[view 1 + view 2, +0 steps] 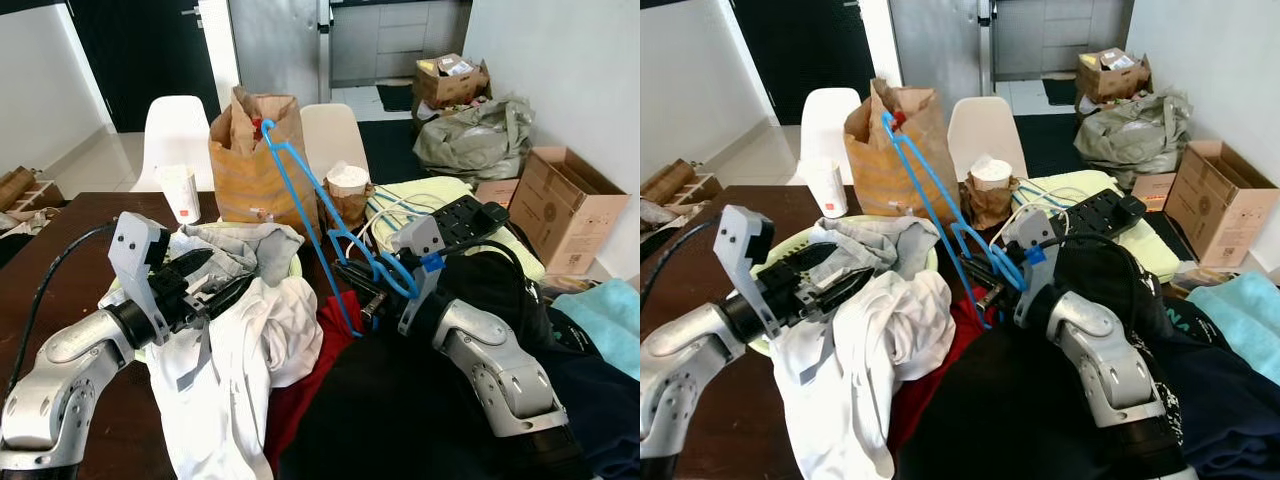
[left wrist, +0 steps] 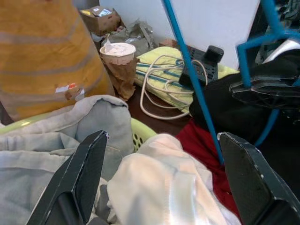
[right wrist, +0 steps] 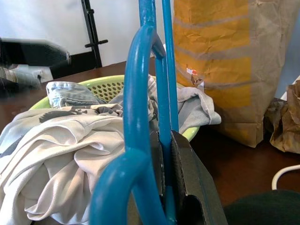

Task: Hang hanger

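A dark wooden table spreads across the scene, heaped with clothes: black garments on the near right, a white shirt draped near centre, a grey garment behind it in a pale green laundry basket, and a red cloth between the white and the black. At the far side stands a tall brown paper bag with orange bands; a small red-and-white sticker on it cannot be read. To its left is a white cup, to its right a lidded cup in a crumpled paper bag. Farther right, a black power strip and a white cable lie on a yellow-green towel.

The right gripper sits at centre, clamped on the blue hanger at its lower end; the hanger leans up and left, its hook by the gripper and one end corner next to the top of the paper bag. The left gripper hovers above the white shirt with its fingers spread wide, holding nothing.
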You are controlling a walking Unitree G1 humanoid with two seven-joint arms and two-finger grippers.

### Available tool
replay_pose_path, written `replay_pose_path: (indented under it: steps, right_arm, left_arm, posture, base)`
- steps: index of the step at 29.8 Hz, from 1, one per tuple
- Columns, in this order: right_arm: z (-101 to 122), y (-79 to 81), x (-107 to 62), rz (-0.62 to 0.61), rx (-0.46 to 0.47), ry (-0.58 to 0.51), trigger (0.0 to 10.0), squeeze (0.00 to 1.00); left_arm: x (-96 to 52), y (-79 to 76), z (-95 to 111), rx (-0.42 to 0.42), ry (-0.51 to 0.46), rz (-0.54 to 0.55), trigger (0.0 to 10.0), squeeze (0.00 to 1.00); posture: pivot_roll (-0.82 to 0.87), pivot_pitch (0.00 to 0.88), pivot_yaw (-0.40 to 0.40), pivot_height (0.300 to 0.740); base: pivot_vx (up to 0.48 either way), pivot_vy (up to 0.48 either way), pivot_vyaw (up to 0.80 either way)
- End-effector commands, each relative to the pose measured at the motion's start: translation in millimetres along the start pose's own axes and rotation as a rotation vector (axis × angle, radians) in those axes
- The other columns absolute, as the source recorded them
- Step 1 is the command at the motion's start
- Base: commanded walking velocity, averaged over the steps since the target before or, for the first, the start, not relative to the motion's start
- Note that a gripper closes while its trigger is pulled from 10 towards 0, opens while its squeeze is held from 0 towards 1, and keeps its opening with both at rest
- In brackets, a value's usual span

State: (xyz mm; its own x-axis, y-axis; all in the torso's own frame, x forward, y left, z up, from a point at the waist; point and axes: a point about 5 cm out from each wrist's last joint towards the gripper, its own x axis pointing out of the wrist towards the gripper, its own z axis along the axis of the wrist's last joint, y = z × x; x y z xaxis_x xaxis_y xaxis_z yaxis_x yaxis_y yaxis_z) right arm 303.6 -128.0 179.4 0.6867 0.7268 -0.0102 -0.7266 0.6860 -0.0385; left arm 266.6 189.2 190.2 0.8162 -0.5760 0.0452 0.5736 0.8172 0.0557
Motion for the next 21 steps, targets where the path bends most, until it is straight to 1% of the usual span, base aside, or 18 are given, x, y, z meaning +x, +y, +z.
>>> replay_pose_path:
  steps: [1, 2, 3, 5, 7, 9, 11, 14, 16, 17, 19, 21]
  right_arm:
    - [-13, -2.7, -3.8, -0.023, 0.036, 0.059, 10.0, 0.0]
    - [-13, -2.6, -3.4, -0.023, 0.036, 0.06, 10.0, 0.0]
    - [-13, -2.6, -3.4, -0.023, 0.036, 0.06, 10.0, 0.0]
    - [-12, -2.5, -1.4, -0.02, 0.034, 0.057, 10.0, 0.0]
    - [-12, -2.5, -1.4, -0.02, 0.034, 0.057, 10.0, 0.0]
    - [-11, -2.6, 0.0, -0.019, 0.031, 0.051, 10.0, 0.0]
    - [-9, -3.6, -0.4, -0.023, 0.029, 0.047, 10.0, 0.0]
    - [-9, -3.6, -0.4, -0.023, 0.029, 0.047, 10.0, 0.0]
    - [-9, -4.4, -1.3, -0.028, 0.025, 0.046, 10.0, 0.0]
    - [-9, -4.4, -1.3, -0.028, 0.025, 0.046, 10.0, 0.0]
    - [-9, -4.8, -1.9, -0.031, 0.022, 0.047, 10.0, 0.0]
    - [-9, -4.8, -1.9, -0.031, 0.022, 0.047, 10.0, 0.0]
  left_arm:
    - [-1.2, 0.3, -4, 0.029, 0.033, 0.019, 10.0, 0.0]
    - [-2.8, -0.2, -12, 0.067, 0.069, 0.044, 10.0, 0.0]
    - [-2.8, -0.2, -12, 0.067, 0.069, 0.044, 10.0, 0.0]
    - [-3.7, -1.7, -33, 0.164, 0.18, 0.083, 10.0, 0.0]
    - [-3.7, -1.7, -33, 0.164, 0.18, 0.083, 10.0, 0.0]
    - [2.1, -2.9, -43, 0.233, 0.218, 0.098, 10.0, 0.0]
    - [8.8, -1.4, -42, 0.293, 0.211, 0.119, 10.0, 0.0]
    - [8.8, -1.4, -42, 0.293, 0.211, 0.119, 10.0, 0.0]
    - [15.2, -1.4, -38, 0.334, 0.19, 0.126, 10.0, 0.0]
    - [15.2, -1.4, -38, 0.334, 0.19, 0.126, 10.0, 0.0]
    - [21.5, -3.2, -31, 0.358, 0.152, 0.127, 10.0, 0.0]
    - [21.5, -3.2, -31, 0.358, 0.152, 0.127, 10.0, 0.0]
  posture:
    - [-0.08, 0.0, 0.04, 0.736]
    - [-0.08, 0.0, 0.04, 0.736]
    - [-0.08, 0.0, 0.04, 0.736]
    - [-0.07, 0.0, 0.036, 0.736]
    - [-0.07, 0.0, 0.036, 0.736]
    - [-0.08, 0.0, 0.038, 0.736]
    - [-0.09, 0.0, 0.04, 0.736]
    - [-0.09, 0.0, 0.04, 0.736]
    - [-0.1, 0.0, 0.042, 0.736]
    - [-0.1, 0.0, 0.042, 0.736]
    - [-0.1, 0.0, 0.041, 0.736]
    - [-0.1, 0.0, 0.041, 0.736]
  base:
    - [0.0, 0.0, 0.0]
    - [0.0, 0.0, 0.0]
    - [0.0, 0.0, 0.0]
    - [0.0, 0.0, 0.0]
    - [0.0, 0.0, 0.0]
    - [0.0, 0.0, 0.0]
    - [0.0, 0.0, 0.0]
    - [0.0, 0.0, 0.0]
    - [0.0, 0.0, 0.0]
    - [0.0, 0.0, 0.0]
    - [0.0, 0.0, 0.0]
    - [0.0, 0.0, 0.0]
